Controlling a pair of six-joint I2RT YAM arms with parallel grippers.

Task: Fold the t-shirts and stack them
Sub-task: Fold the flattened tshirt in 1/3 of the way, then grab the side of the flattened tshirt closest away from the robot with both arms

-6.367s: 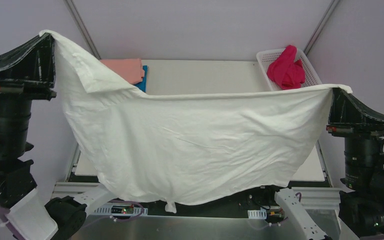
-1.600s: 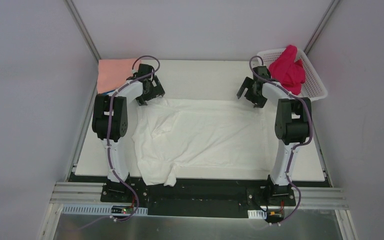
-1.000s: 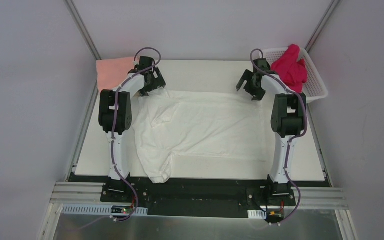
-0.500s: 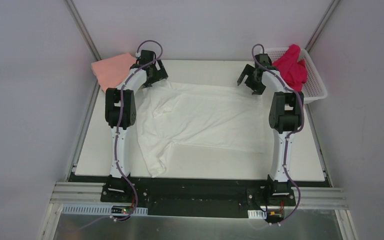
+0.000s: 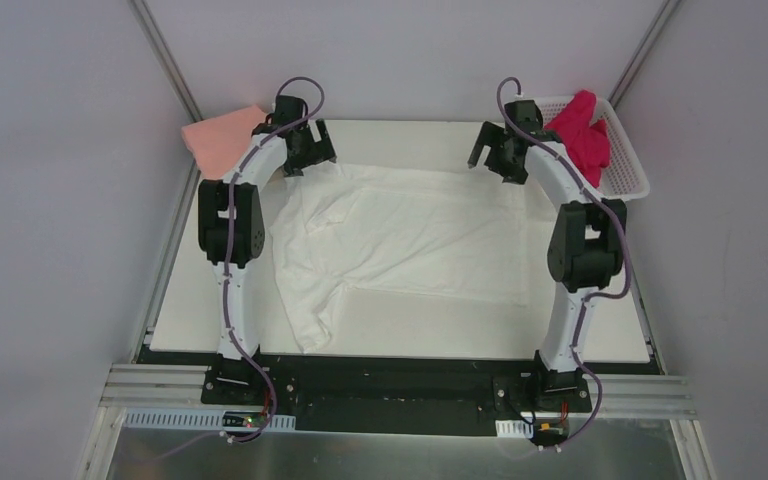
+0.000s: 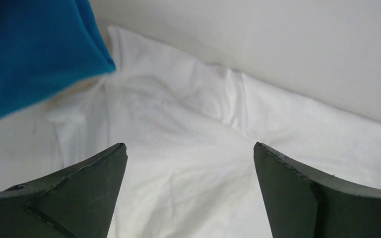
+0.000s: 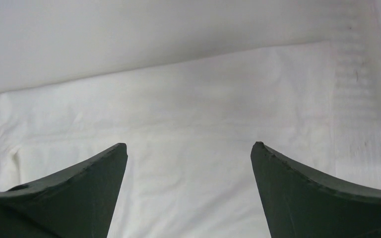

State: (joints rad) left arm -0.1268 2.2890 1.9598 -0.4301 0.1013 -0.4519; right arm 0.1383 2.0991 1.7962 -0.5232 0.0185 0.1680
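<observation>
A white t-shirt lies spread and wrinkled across the middle of the table, one sleeve trailing toward the front edge. My left gripper hovers open over its far left corner, and in the left wrist view the left gripper has only white cloth below the gap. My right gripper hovers open over the far right corner; the right gripper also has nothing between its fingers above the white shirt. A salmon-pink t-shirt lies at the back left. A blue t-shirt shows beside the white one.
A white lattice basket stands at the back right with a magenta t-shirt bunched in it. Bare table runs behind the white shirt, with grey walls close at the back and on both sides.
The white shirt, earlier held up stretched between both grippers, now lies let go on the table. Over the last second both arms reached farther back and the shirt slid that way.
</observation>
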